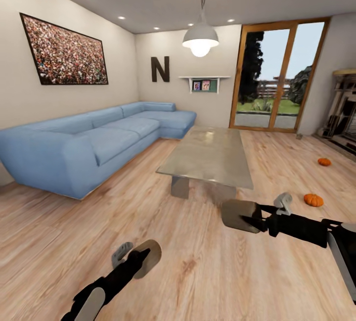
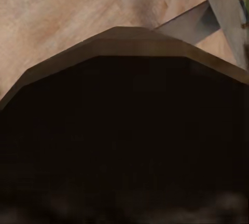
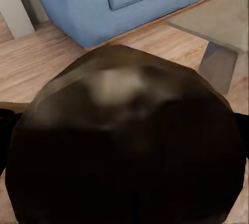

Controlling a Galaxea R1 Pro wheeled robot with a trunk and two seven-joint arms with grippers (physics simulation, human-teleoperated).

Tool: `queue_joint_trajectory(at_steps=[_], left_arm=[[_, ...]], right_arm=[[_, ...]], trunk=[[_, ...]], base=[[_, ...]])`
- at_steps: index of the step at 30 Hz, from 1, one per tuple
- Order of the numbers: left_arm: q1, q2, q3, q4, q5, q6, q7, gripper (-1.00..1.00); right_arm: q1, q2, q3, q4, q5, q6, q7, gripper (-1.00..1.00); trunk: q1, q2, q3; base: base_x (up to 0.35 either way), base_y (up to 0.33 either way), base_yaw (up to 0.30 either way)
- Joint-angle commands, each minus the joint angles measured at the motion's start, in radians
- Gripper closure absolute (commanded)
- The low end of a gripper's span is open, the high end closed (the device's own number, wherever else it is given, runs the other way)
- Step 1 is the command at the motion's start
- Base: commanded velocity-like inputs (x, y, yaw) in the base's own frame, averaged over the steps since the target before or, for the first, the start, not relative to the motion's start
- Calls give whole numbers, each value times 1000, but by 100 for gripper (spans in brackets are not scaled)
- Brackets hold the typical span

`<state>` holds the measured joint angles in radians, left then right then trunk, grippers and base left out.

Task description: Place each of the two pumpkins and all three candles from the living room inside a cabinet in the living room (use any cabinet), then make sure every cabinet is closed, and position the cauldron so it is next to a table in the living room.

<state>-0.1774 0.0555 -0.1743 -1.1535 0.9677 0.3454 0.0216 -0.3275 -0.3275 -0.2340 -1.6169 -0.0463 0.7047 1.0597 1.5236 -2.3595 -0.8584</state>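
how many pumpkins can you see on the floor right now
2. One small bright-orange ribbed pumpkin lies on the wooden floor right of the grey coffee table; the other pumpkin lies farther back, toward the fireplace. More things could be hidden behind the table.

Two bright-orange pumpkins [image 1: 313,200] lie on the pale plank-grained wood floor [image 1: 198,271]. The glossy grey surface [image 1: 210,155] stands on grey legs, left of it a light-blue sofa [image 1: 94,145]. Both black arms hold thick tan candles.
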Motion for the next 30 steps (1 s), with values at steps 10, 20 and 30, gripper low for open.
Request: queue_joint_trajectory(at_steps=[10, 20, 30], left_arm=[[-2, 0, 1, -2, 8, 12, 6, 100], [-2, 0, 1, -2, 8, 15, 6, 100], [-2, 0, 1, -2, 8, 15, 6, 100]], right_arm=[[-1, -2, -1, 0, -7, 9, 2, 100], [-1, -2, -2, 0, -7, 9, 2, 100], [-1, 0, -5, 0, -7, 10, 0, 100]], trunk=[[-12, 21, 14], [-50, 91, 50], [-88, 161, 86]], base=[[-109, -320, -293], [-201, -291, -293], [-226, -276, -247]])
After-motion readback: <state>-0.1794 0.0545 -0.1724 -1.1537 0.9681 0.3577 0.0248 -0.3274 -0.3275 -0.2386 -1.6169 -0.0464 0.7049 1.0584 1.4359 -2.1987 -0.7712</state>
